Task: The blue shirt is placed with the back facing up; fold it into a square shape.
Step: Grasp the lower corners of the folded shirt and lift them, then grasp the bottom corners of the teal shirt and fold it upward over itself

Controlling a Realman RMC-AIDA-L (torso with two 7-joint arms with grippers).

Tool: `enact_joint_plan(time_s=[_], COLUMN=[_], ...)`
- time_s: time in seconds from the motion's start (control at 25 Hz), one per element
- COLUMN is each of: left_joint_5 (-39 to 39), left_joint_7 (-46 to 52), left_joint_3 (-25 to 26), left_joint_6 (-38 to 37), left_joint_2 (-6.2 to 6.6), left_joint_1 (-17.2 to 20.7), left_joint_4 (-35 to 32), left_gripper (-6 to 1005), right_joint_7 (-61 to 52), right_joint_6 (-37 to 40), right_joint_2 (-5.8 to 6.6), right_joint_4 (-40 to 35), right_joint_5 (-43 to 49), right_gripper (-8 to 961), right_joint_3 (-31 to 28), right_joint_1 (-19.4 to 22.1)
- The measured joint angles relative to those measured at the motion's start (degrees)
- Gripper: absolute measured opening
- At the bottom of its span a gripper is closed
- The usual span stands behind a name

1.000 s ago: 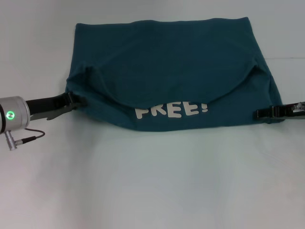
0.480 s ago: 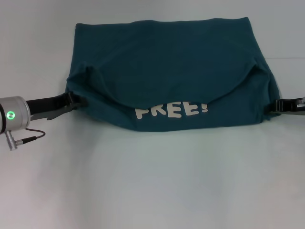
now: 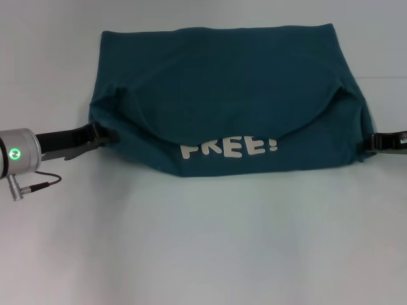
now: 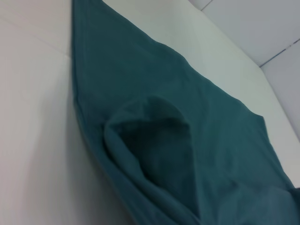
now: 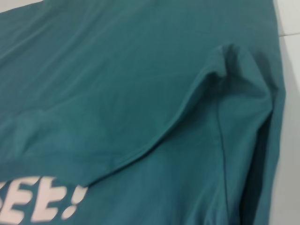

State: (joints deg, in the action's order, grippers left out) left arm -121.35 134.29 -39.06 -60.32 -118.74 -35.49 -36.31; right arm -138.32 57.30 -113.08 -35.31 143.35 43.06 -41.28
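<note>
The nearest part of the white table lies bare in front of the robot. Beyond it, the blue shirt is spread flat across the middle of the table, already doubled over on itself: a curved upper layer laps down over a lower band that carries pale lettering reading "FREE!" along its near edge.

The left gripper is held just above the table at the shirt's left side, its dark fingers pointing inward and reaching the bunched fabric at the corner of the fold. Whether the jaws pinch the cloth or merely rest against it cannot be told from the head view. The silver wrist behind it shows a green light, with a thin cable trailing below. The left wrist view shows the shirt's edge and a rounded pocket of folded fabric just ahead of that gripper, but none of its fingers.

The right gripper sits at the shirt's right edge, only partly in the head view, its dark tip touching or just beside the hem of the lower band. Its jaw state cannot be told either. The right wrist view looks along the fold line past the end of the lettering.

The far edge of the shirt runs straight across the back of the table.
</note>
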Motion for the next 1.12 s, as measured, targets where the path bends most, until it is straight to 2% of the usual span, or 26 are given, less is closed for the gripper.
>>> enact_joint_plan(time_s=[0.08, 0.2, 0.4, 0.6, 0.64, 0.72, 0.92, 1.12], left_joint_5=[-0.24, -1.90, -9.06, -14.58, -16.02, -16.73, -19.54, -21.59], left_joint_7=[0.00, 0.75, 4.94, 6.40, 6.57, 6.31, 4.01, 3.70], left_joint_3=[-0.03, 0.20, 1.88, 5.05, 5.77, 6.42, 9.28, 10.82], left_joint_6=[-2.47, -9.57, -25.39, -37.88, -42.20, -44.30, -49.99, -49.63], left_joint_2=[0.24, 1.29, 3.13, 2.96, 2.84, 2.84, 3.12, 3.08], left_joint_1=[0.11, 0.79, 2.80, 6.01, 7.65, 8.34, 9.45, 9.27], left_joint_4=[-0.53, -2.27, -7.91, -14.79, -16.72, -17.20, -17.05, -16.78], left_gripper=[37, 37, 37, 38, 38, 37, 37, 38], right_joint_7=[-0.32, -1.68, -2.62, -1.56, -0.92, 0.60, 2.72, 4.06], right_joint_6=[4.57, 13.93, 30.17, 40.20, 42.27, 46.12, 50.17, 49.21], right_joint_2=[1.14, 2.70, 4.59, 6.02, 6.26, 6.46, 7.47, 7.73], right_joint_4=[-1.63, -6.66, -14.23, -15.64, -15.47, -14.63, -11.41, -10.14], right_joint_5=[0.00, -0.04, 0.03, 0.16, 0.16, 0.14, 0.15, -0.12], right_gripper=[45, 45, 45, 45, 45, 45, 45, 45], right_joint_3=[-0.14, -0.76, -4.17, -4.93, -5.05, -5.40, -5.94, -9.27], right_joint_1=[0.37, 2.03, 5.07, 7.35, 7.76, 8.40, 9.49, 9.48])
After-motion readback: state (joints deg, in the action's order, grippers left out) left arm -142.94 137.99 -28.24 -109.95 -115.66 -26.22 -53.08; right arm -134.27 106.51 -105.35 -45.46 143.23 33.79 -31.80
